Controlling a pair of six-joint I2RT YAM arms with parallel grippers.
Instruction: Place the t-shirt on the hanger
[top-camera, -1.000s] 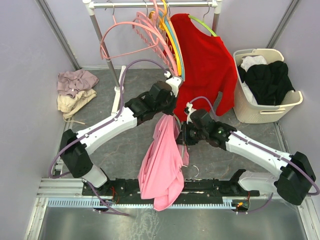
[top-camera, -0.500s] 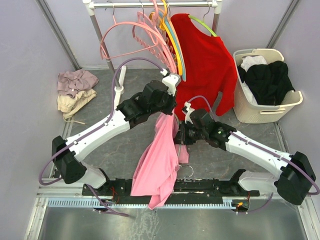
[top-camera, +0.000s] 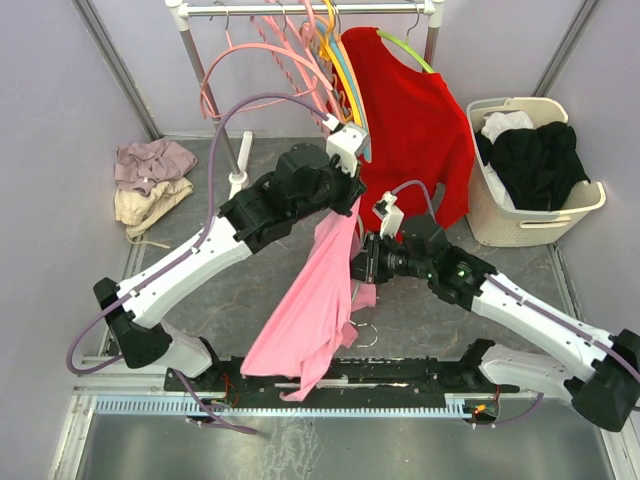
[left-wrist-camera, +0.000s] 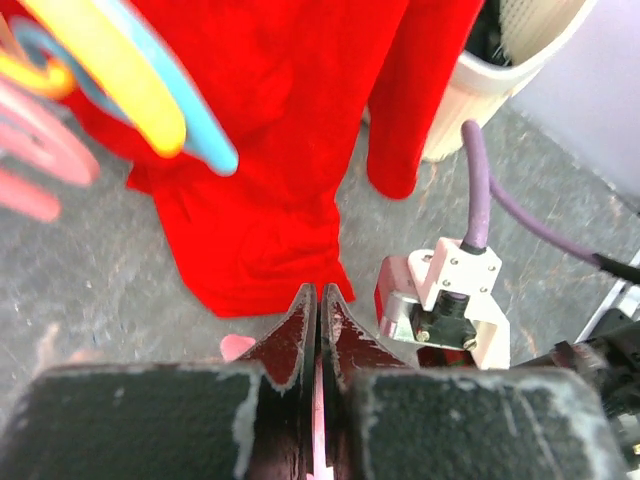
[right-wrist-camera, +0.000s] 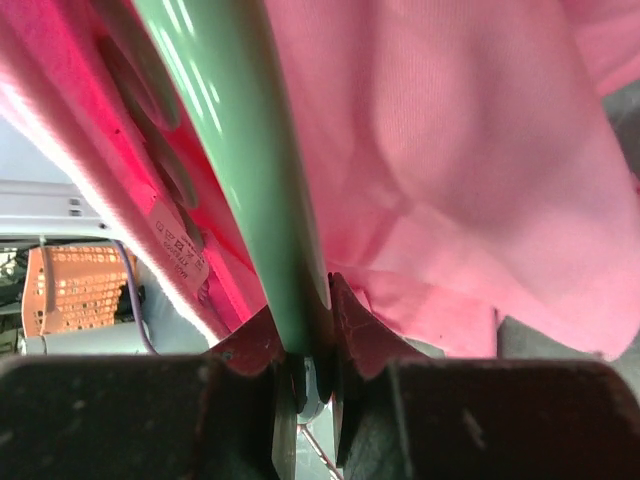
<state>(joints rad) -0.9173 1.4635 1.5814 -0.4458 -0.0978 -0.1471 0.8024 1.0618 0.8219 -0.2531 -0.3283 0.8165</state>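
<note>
The pink t-shirt (top-camera: 310, 310) hangs from my left gripper (top-camera: 345, 207), which is raised in the middle of the scene and shut on the shirt's upper edge. In the left wrist view the jaws (left-wrist-camera: 320, 296) are pressed together with a thin strip of pink fabric between them. My right gripper (top-camera: 362, 268) is beside the shirt and shut on the mint-green hanger (right-wrist-camera: 240, 150), which runs up inside the pink t-shirt (right-wrist-camera: 460, 150). From above, the hanger is mostly hidden by the shirt. Only its metal hook (top-camera: 366, 335) shows below.
A rail at the back holds pink hangers (top-camera: 270, 70) and a red long-sleeved shirt (top-camera: 410, 130) just behind my left gripper. A cream laundry basket (top-camera: 500, 225) of clothes stands at the right. A pile of beige clothes (top-camera: 150, 180) lies at the left.
My left gripper has risen and moved back-right with the t-shirt, whose lower end has swung left. My right gripper has risen, still holding the hanger.
</note>
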